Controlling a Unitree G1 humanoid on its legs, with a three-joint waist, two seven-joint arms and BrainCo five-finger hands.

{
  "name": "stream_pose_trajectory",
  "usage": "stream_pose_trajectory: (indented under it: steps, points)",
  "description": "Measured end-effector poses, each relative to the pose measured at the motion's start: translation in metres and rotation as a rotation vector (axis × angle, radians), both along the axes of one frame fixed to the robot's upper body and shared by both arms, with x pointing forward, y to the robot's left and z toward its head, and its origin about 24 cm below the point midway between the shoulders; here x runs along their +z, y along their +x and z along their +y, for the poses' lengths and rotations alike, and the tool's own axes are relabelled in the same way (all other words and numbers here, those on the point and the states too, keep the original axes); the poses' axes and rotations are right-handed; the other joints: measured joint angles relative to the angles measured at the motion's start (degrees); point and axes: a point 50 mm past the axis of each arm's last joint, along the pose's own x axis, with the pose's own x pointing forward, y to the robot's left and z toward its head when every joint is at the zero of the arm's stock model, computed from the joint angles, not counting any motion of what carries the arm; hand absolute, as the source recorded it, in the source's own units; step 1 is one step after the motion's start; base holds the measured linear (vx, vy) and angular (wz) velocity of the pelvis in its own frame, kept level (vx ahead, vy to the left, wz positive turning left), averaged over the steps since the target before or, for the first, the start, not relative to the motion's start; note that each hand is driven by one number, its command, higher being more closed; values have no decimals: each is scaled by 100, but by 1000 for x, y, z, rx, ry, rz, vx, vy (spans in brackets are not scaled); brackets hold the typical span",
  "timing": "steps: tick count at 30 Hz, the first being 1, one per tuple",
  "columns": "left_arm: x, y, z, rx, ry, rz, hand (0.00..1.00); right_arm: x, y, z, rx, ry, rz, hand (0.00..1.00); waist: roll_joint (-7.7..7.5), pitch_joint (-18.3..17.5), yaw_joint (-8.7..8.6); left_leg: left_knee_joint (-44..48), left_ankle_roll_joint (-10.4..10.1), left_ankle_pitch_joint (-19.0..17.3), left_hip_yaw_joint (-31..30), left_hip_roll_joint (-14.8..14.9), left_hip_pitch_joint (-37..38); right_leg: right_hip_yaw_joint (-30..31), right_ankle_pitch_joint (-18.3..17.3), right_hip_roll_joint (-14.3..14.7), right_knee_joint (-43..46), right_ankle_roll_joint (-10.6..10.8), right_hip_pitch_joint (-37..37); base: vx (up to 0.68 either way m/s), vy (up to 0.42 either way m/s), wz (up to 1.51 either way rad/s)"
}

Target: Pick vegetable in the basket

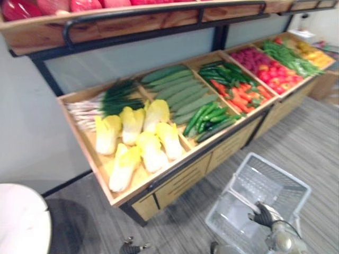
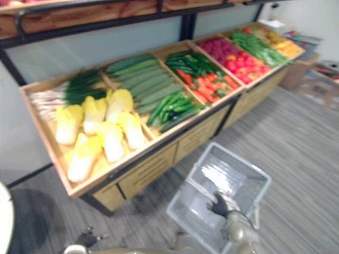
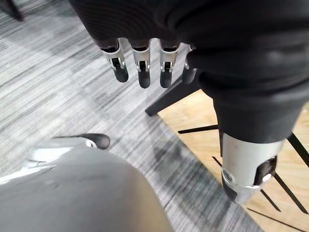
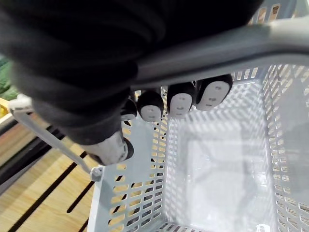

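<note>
Locating the vegetables (image 1: 153, 140), colleague?

We log them in the display stand (image 1: 100, 166), upper centre. Right robot hand (image 1: 262, 216) grasping the handle (image 4: 217, 48) of the basket (image 1: 288, 175), lower right; left robot hand (image 3: 140, 67) released.

Dangling left hand (image 3: 145, 24) low, fingers (image 3: 144, 72) straight and slack, gripping nothing; curling fingers (image 4: 181, 104) of right hand (image 1: 263, 216) round the basket handle (image 4: 217, 53), thumb closing underneath.

- Both eye views look down from above on one scene: slanted wooden vegetable stand (image 1: 183, 180), upper frame; pale grey plastic mesh basket (image 1: 265, 185), lower right.
- Left wrist view: close, facing grey striped floor (image 3: 58, 82).
- Right wrist view: close, looking into that basket.
</note>
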Motion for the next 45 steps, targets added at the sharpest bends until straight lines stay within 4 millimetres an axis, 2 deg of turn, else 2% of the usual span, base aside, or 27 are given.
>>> stream_pose_trajectory:
  steps: [4, 6, 8, 9, 11, 12, 13, 15, 17, 22, 23, 25, 27, 30, 33, 34, 38, 45]
  points:
    - [-1, -7, 3, 88, 11, 0, 0, -12, -12, -17, -91, -18, 68, 100, 162, -47, 9, -238, -194, 349, -303, 237, -233, -622, -90, 123, -8, -197, 19, 45, -197, 78]
    - [0, -9, 9, 151, 20, -7, 0, -24, -27, -26, -163, -27, 127, 100, 129, 14, 41, -191, -235, 489, -449, 273, -327, -992, -140, 112, -41, -282, 198, 42, -116, 80]
    - [0, -13, 11, 181, 20, -4, 0, -30, -35, -28, -207, -13, 158, 100, 79, 88, 70, 44, -171, 606, -258, 184, -423, -1199, -180, 9, -44, -339, 349, -9, -38, 66]
    - [0, -16, 11, 187, 22, 1, 0, -33, -39, -28, -229, -2, 173, 100, 33, 110, 102, 161, -7, 821, 136, 111, -525, -1289, -189, -117, -46, -354, 415, -57, -19, 55]
    - [-1, -17, 9, 193, 17, 3, 0, -35, -44, -31, -250, -1, 188, 100, 42, 111, 90, 78, 171, 1051, 676, 62, -570, -1403, -203, -238, -68, -384, 396, -69, -10, 38]
    - [-2, -18, 8, 202, 15, 6, 0, -35, -46, -33, -267, 4, 186, 100, 45, 128, 91, 73, 200, 1012, 791, 72, -569, -1437, -188, -256, -86, -393, 391, -105, 55, 20]
    - [-3, -25, 6, 262, 26, 12, 0, -34, -47, -36, -289, 2, 181, 100, 196, 143, 87, 110, 250, 840, 995, 70, -528, -1427, -177, -259, -85, -346, 399, -91, 71, 2]
    - [-2, -26, 8, 332, 29, -1, 0, -34, -49, -37, -296, 1, 185, 100, 269, 130, 80, -71, 238, 804, 1061, 68, -416, -1380, -165, -236, -87, -298, 397, -64, 84, -5]
    - [8, -12, 23, 432, 121, -93, 0, -38, -57, -33, -311, 3, 190, 100, 315, 35, 23, -465, 218, 796, 1162, 28, -362, -1323, -30, -252, -318, -180, 416, -52, 93, 0]
    - [38, 24, 47, 527, 272, -316, 0, -44, -70, -29, -353, 29, 208, 100, 272, -86, -27, -1030, 197, 1044, 1425, -79, -297, -1123, 397, -259, -970, -68, 431, 45, 80, -14]
    - [50, 36, 52, 535, 299, -395, 0, -46, -74, -31, -367, 29, 223, 100, 265, -90, -22, -1099, 226, 1067, 1486, -127, -171, -1053, 451, -276, -1030, -51, 518, 89, 46, -20]
    - [64, 48, 56, 542, 326, -484, 0, -46, -77, -31, -372, 30, 230, 100, 264, -125, -26, -1167, 235, 1086, 1542, -164, -66, -1016, 466, -307, -1045, -27, 562, 111, 40, -15]
    - [90, 67, 59, 537, 374, -635, 0, -46, -77, -30, -370, 31, 231, 100, 248, -180, -26, -1172, 286, 1080, 1638, -187, 20, -928, 479, -312, -1115, -12, 616, 108, 18, -21]
    - [121, 86, 56, 513, 415, -797, 0, -46, -76, -30, -364, 28, 231, 100, 248, -200, -30, -1175, 312, 1059, 1762, -201, 50, -850, 505, -303, -1152, -9, 613, 89, 5, -14]
    - [135, 93, 53, 514, 434, -870, 0, -46, -75, -29, -350, 26, 228, 100, 256, -206, -36, -1177, 332, 1033, 1811, -206, 123, -766, 510, -283, -1187, -7, 640, 52, 1, -20]
    - [147, 97, 51, 507, 453, -922, 0, -45, -74, -29, -344, 28, 228, 100, 259, -210, -37, -1177, 327, 1000, 1910, -186, 187, -714, 523, -260, -1228, -8, 688, 36, -9, -20]
    - [162, 104, 48, 493, 470, -991, 0, -45, -74, -29, -335, 26, 230, 100, 270, -304, -59, -1178, 309, 961, 1958, -155, 217, -681, 567, -229, -1317, -22, 693, 3, -9, -12]
    - [171, 118, 40, 423, 492, -1015, 0, -38, -63, -25, -269, 17, 193, 100, 278, -322, -78, -1177, 307, 956, 2093, -113, 225, -550, 681, -169, -1464, -40, 680, -26, -5, -12]
